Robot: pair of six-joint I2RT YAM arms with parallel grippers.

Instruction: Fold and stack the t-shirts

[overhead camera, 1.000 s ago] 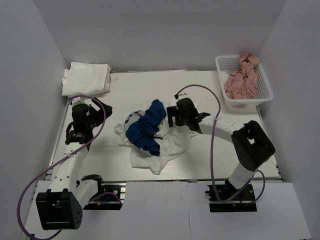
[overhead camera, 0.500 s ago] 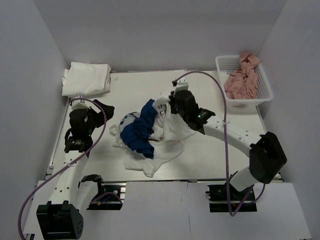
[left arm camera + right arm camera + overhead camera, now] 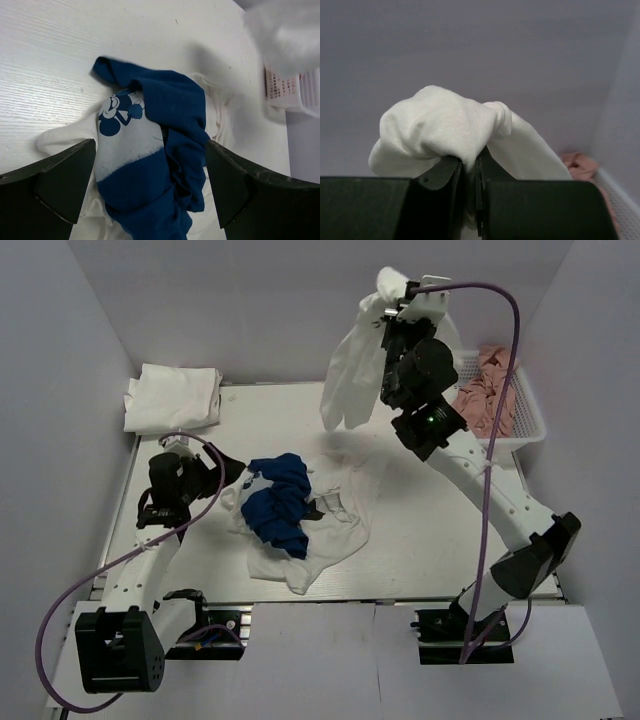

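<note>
**While one shirt hangs, others lie heaped**

Where the right gripper [image 3: 470, 172] pinches it tight, a white shirt [image 3: 350, 380] dangles high above the table's [image 3: 400, 540] far edge. More white shirts [image 3: 330, 537] lie crumpled mid-table under a blue shirt [image 3: 285, 505]. The left gripper [image 3: 150, 170] gapes wide just beside them, holding nothing. A folded shirt [image 3: 172, 397] sits in the far-left corner.

The top camera looks down on the whole table [image 3: 400, 540]; the left wrist camera looks closely at the same blue shirt [image 3: 175, 105].
</note>
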